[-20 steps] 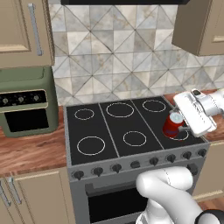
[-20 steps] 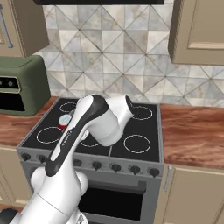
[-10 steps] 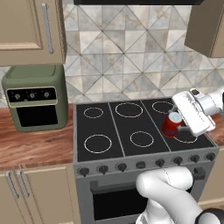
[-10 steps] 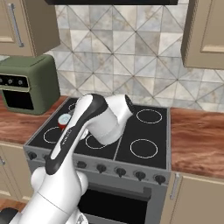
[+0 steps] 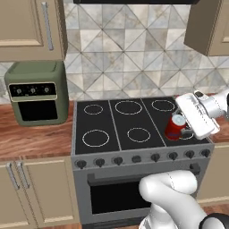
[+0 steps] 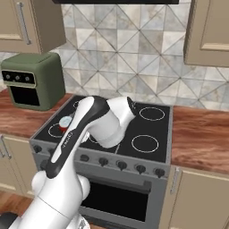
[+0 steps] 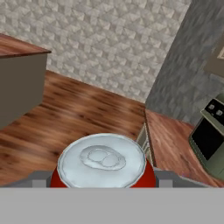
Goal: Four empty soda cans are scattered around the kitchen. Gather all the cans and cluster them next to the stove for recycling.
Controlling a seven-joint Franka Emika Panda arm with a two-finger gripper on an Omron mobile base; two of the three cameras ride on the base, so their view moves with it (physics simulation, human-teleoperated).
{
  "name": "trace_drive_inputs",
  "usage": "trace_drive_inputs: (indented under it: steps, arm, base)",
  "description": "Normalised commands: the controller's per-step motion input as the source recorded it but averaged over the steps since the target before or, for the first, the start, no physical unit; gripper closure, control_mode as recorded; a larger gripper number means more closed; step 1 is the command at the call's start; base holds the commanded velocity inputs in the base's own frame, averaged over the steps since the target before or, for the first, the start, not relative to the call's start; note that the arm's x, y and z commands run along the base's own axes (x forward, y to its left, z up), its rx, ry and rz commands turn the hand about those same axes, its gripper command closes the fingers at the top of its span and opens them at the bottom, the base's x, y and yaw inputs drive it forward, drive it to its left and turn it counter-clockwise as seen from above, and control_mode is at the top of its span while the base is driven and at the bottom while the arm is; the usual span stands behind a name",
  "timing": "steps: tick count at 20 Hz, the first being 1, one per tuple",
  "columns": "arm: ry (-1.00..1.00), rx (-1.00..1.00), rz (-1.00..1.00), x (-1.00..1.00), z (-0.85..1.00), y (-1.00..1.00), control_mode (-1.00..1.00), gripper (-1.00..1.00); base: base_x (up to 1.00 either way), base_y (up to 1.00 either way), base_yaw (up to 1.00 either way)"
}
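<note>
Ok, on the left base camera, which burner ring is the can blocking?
The front-right ring, nearest the right-hand counter. The red soda can, held in the hand, partly covers it; the other five rings show whole.

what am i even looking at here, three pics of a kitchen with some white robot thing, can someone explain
It is a computer-rendered kitchen with a white robot arm on a base that can drive. Two pictures come from cameras on that base, behind the arm to its left and right, looking over the stove. The third comes from a camera on the arm's hand, looking along the gripper.

On the wooden counter beside the stove stands a green countertop oven. The gripper holds a red soda can with a silver top in front of the stove, near its middle; the hand picture shows that top up close. The jaws appear closed on the can's sides.
</note>
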Motion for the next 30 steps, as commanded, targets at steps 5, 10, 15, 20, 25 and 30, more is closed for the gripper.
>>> trace_drive_inputs:
  steps: [5, 10, 15, 20, 25, 30]
  arm:
    - [0.00, 0.00, 0.00, 0.00, 0.00, 0.00, 1.00, 1.00]
    - [0.00, 0.00, 0.00, 0.00, 0.00, 0.00, 1.00, 1.00]
    - [0.00, 0.00, 0.00, 0.00, 0.00, 0.00, 1.00, 1.00]
    - [0.00, 0.00, 0.00, 0.00, 0.00, 0.00, 1.00, 1.00]
    - [0.00, 0.00, 0.00, 0.00, 0.00, 0.00, 1.00, 1.00]
    - [0.00, 0.00, 0.00, 0.00, 0.00, 0.00, 1.00, 1.00]
  base:
    - [-0.42, -0.44, 0.02]
    - [-0.13, -0.47, 0.01]
    - [0.00, -0.52, 0.03]
    - [0.00, -0.53, 0.03]
    - [0.00, -0.52, 0.03]
    - [0.00, -0.53, 0.03]
